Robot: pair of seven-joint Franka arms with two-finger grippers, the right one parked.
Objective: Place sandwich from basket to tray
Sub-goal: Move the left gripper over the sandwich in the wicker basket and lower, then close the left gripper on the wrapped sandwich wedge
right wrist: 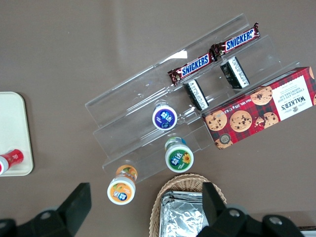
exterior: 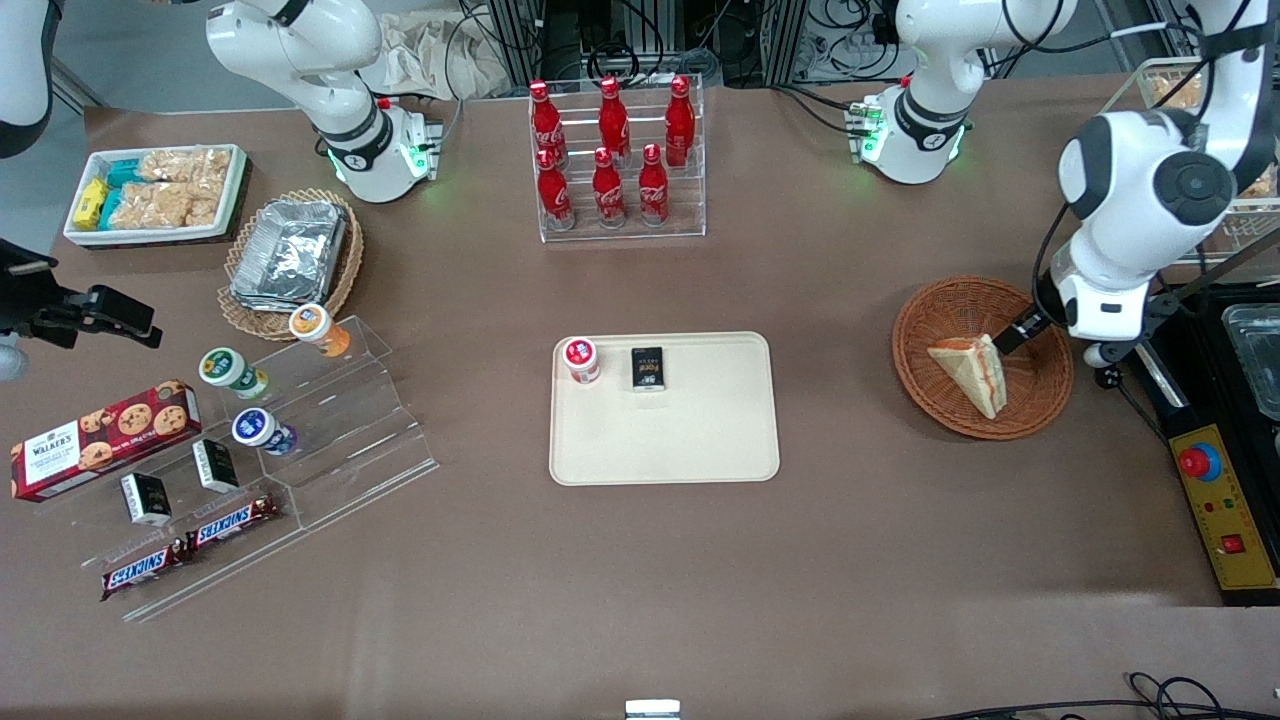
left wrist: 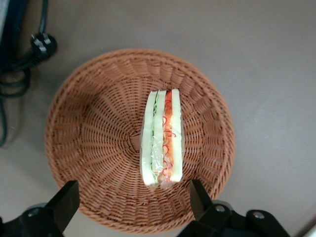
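The sandwich (exterior: 970, 370) is a pale bread wedge with a red-orange and green filling stripe. It lies in the round reddish-brown wicker basket (exterior: 1040, 390) toward the working arm's end of the table. The left gripper (exterior: 1012, 334) hangs well above the basket and the sandwich. In the left wrist view the sandwich (left wrist: 162, 138) stands on edge in the basket (left wrist: 98, 128), and the gripper (left wrist: 132, 200) is open and empty, its fingers spread wide above the basket wall near the sandwich's end. The cream-beige tray (exterior: 690, 440) lies at the table's middle.
A red-lidded cup (exterior: 581, 359) and a small dark box (exterior: 647, 368) stand on the tray. A rack of red bottles (exterior: 615, 160) is farther from the camera. A clear stepped stand (exterior: 300, 440) with snacks is toward the parked arm's end. A yellow control box (exterior: 1225, 520) lies beside the basket.
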